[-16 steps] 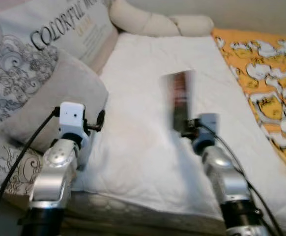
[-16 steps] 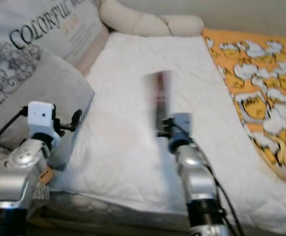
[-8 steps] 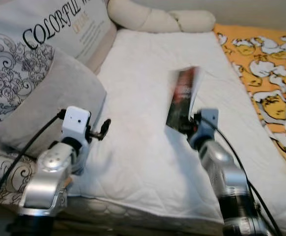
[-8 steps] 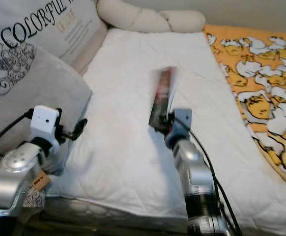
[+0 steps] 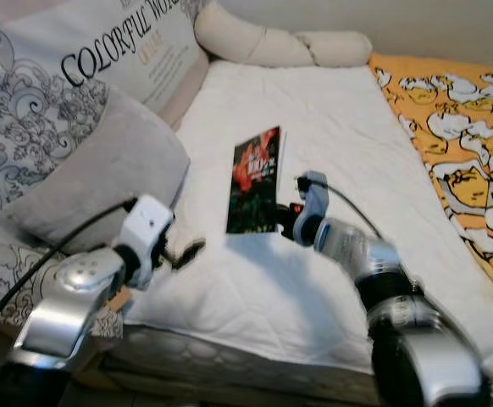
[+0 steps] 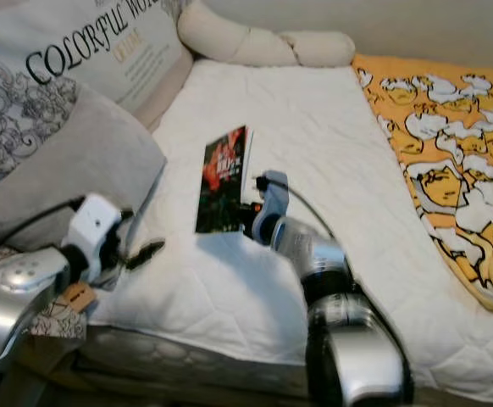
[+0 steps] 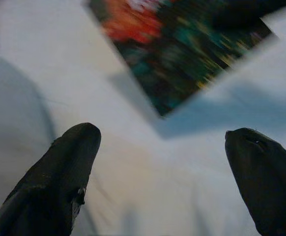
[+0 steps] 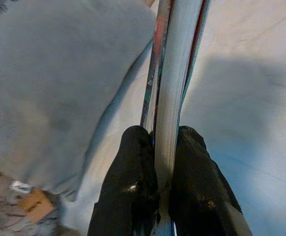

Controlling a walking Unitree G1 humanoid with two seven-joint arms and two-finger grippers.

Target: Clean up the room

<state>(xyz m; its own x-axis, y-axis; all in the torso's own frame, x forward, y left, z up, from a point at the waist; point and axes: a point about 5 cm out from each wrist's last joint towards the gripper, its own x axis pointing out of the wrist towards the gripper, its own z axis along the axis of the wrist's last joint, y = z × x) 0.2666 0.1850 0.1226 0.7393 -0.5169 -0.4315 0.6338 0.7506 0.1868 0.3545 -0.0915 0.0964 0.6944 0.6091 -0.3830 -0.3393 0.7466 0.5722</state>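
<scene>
- Swinging leftward now: since a second ago the right gripper (image 5: 282, 222) has carried the book (image 5: 255, 178) across the bed (image 5: 314, 119) toward the grey pillow (image 5: 102, 178), and the cover has turned to face us.
- Left eye view: book held upright above the white quilt, pinched by its lower edge; the left gripper (image 5: 187, 251) hovers low beside the pillow, holding nothing.
- Right eye view: same scene, the yellow blanket (image 6: 450, 153) well off to the right.
- Left wrist view: two black fingers (image 7: 59, 177) spread wide, the blurred book cover (image 7: 182, 49) ahead of them over the quilt.
- Right wrist view: fingers (image 8: 133, 167) pressed onto the book (image 8: 175, 83), seen edge-on, pages between the pads.
- Judgement: the carry step is in hand. Next it needs a place to put the book away, with the clamp kept firm so it doesn't pivot.
</scene>
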